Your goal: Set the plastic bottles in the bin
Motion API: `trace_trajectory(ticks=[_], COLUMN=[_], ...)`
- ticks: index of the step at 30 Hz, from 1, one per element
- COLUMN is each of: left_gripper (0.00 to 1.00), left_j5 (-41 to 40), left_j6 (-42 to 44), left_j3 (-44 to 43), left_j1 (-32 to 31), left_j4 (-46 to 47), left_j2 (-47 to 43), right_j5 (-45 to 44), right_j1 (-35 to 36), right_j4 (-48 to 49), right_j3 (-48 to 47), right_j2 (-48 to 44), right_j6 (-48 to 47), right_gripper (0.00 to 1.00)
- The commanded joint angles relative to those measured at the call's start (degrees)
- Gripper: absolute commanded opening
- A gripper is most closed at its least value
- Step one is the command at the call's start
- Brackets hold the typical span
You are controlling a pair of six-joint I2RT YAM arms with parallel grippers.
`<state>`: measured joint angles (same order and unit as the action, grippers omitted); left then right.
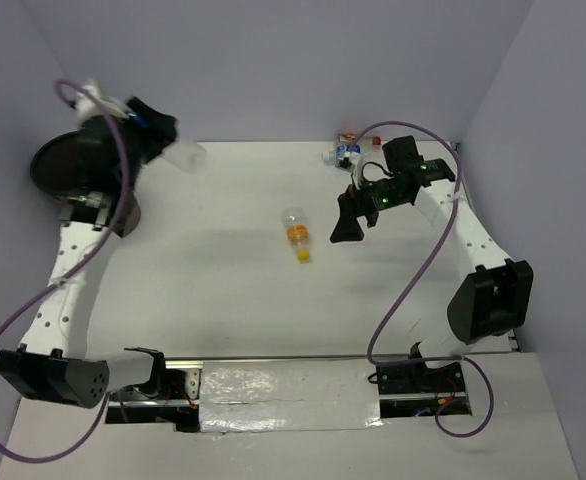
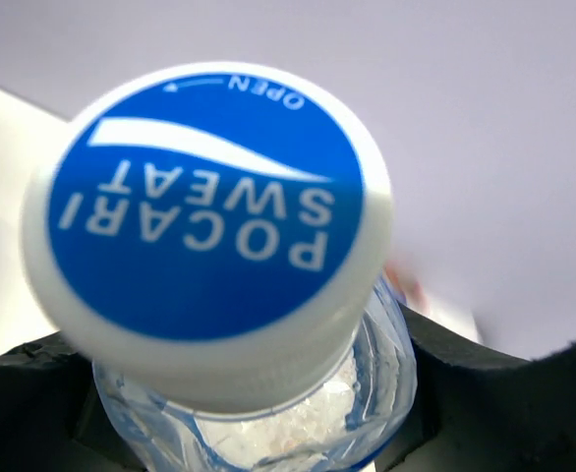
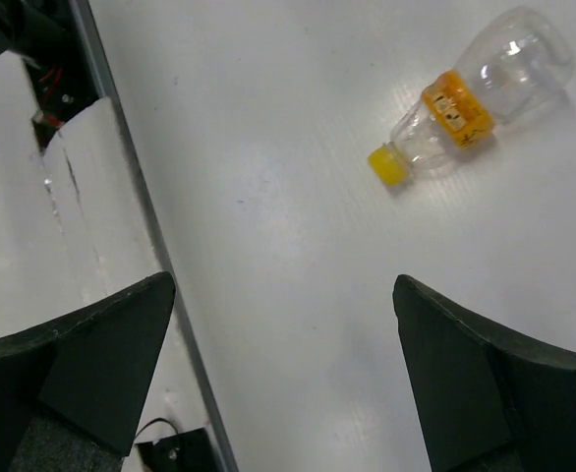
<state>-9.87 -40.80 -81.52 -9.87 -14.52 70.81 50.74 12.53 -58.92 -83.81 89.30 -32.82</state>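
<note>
While the right fingers [image 3: 91,344] hang spread wide and empty over the tabletop [image 1: 223,290], the orange-labelled bottle [image 3: 465,103] with its yellow cap lies on its side just beyond them, near the middle. Being round, it could roll away if one finger nudges it before the other arrives. Farther back on the left, the left fingers [image 2: 23,403] are clamped on a clear Pocari Sweat bottle [image 2: 209,216], just below its blue-and-white cap. From above, that bottle juts out to the right of the bin [image 1: 36,168], not over its dark mouth. Let go here, it would likely drop onto the tabletop. More small bottles [image 1: 346,153] cluster at the far edge by the wall.
</note>
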Motion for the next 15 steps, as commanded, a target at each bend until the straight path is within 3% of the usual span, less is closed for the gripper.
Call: trace_trajectory(ticks=[1, 6, 10, 15], left_gripper=[0.21, 0.23, 0.3, 0.34], left_j5=[-6.4, -15.1, -27.3, -27.9], left_j6=[5.9, 6.5, 11.7, 16.0], left_j3=[-7.9, -12.2, -9.6, -11.5], left_j1=[9.3, 19.6, 22.6, 26.7], left_j4=[-8.8, -6.8, -0.9, 3.5], left_j2=[-1.6, 0.8, 3.7, 9.9], right_j5=[-2.9, -1.8, -0.9, 0.1], right_j1=[-0.6, -0.6, -0.7, -1.4], right_j4=[6.5, 6.6, 7.6, 9.2], right_j3=[-1.3, -3.8, -3.5, -1.2], right_j2=[-2.3, -0.2, -0.5, -1.5], right_j6=[1.6, 2.1, 2.3, 2.3], right_gripper=[1.0, 1.0, 1.0, 1.0])
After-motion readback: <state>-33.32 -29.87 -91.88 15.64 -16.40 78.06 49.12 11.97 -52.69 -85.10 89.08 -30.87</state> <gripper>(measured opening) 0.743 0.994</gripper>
